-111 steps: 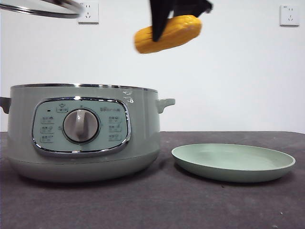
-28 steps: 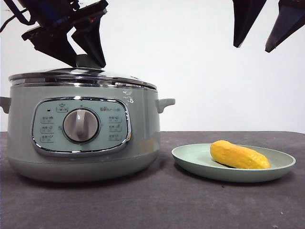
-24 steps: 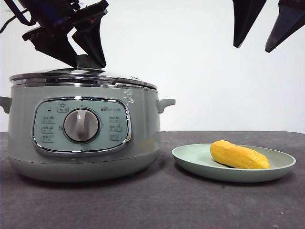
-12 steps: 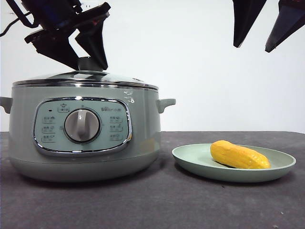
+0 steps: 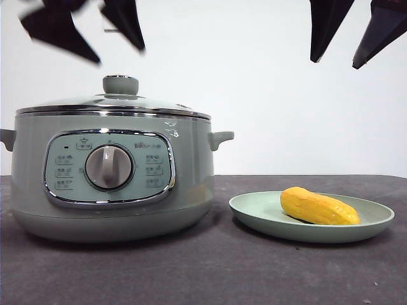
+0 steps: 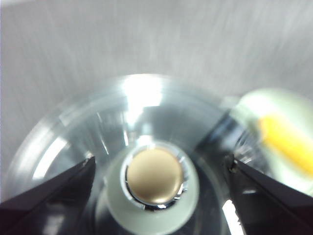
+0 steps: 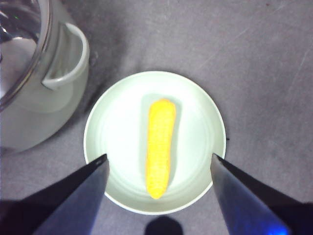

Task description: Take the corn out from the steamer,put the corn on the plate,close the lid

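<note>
Above lid (image 5: 114, 101), blurred left gripper (image 5: 89, 35).

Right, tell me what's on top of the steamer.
The lid sits on the steamer, its knob free below the open left gripper. The pot's inside cannot be made out.

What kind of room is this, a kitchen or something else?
Probably a test bench rather than a kitchen: a steamer with its lid on and a plate of corn sit on a dark table against a bare white wall.
</note>
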You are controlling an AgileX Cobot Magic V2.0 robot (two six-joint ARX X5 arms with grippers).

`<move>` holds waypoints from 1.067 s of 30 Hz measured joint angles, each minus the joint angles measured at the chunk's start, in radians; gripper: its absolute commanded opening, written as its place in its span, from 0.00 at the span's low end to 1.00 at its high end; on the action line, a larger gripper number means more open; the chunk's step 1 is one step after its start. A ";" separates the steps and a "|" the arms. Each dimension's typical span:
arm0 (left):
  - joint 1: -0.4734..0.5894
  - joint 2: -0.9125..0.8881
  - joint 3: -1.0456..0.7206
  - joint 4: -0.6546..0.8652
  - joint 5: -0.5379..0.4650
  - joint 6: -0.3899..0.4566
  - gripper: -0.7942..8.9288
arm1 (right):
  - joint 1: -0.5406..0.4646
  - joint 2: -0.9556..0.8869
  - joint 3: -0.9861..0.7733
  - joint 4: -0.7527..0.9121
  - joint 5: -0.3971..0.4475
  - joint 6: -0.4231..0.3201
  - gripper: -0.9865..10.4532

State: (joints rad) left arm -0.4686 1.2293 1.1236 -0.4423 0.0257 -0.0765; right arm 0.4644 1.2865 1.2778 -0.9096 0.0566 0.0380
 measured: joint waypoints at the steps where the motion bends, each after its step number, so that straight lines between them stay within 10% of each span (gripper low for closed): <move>1: 0.000 -0.035 0.000 -0.002 0.000 0.000 0.53 | 0.000 -0.002 0.000 0.005 0.000 0.000 0.39; 4: 0.000 -0.127 0.000 -0.039 0.000 0.000 0.46 | 0.000 -0.019 0.000 0.013 0.000 -0.001 0.32; 8: 0.000 -0.224 0.000 -0.125 0.000 0.002 0.05 | 0.000 -0.071 -0.001 0.013 0.000 -0.002 0.11; 23: -0.015 -0.618 -0.363 -0.043 -0.154 0.041 0.07 | 0.000 -0.785 -0.619 0.505 0.026 0.030 0.08; 32: -0.015 -0.690 -0.444 -0.120 -0.154 0.042 0.08 | 0.000 -0.854 -0.667 0.497 0.051 0.117 0.09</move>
State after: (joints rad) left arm -0.4839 0.5392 0.6800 -0.5625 -0.1284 -0.0345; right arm 0.4644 0.4328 0.6106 -0.4122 0.1078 0.1547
